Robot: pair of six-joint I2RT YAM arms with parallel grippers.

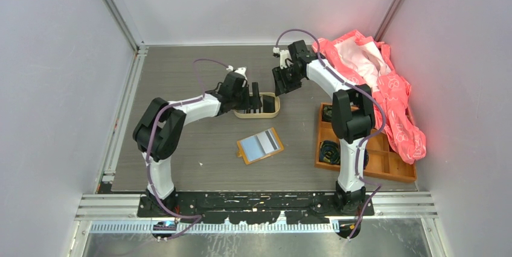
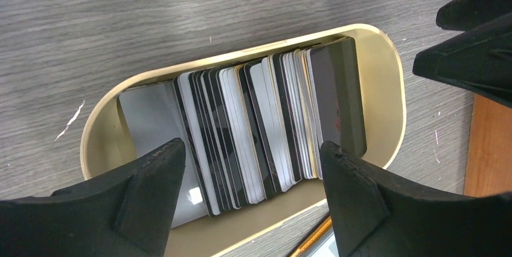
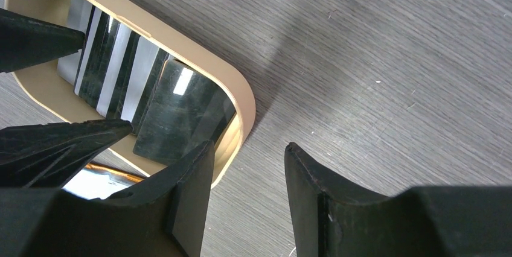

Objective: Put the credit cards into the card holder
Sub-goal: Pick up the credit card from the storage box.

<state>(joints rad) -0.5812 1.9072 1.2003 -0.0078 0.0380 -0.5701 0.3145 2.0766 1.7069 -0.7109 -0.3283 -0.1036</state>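
The card holder (image 1: 260, 145) lies open on the table, orange-edged with pale blue and grey inside; its edge (image 2: 311, 242) shows in the left wrist view. Several black, white and grey credit cards (image 2: 265, 121) stand on edge in an oval beige tin (image 1: 257, 106). My left gripper (image 1: 252, 98) is open, its jaws spread wide above the cards (image 2: 250, 160). My right gripper (image 1: 281, 82) is open and empty, just right of the tin's round end (image 3: 244, 109), with bare table between its fingers (image 3: 249, 160).
An orange wooden compartment tray (image 1: 386, 160) with dark cables stands at the right. A pink cloth (image 1: 386, 88) lies over its far side. The table's right back corner is crowded by these.
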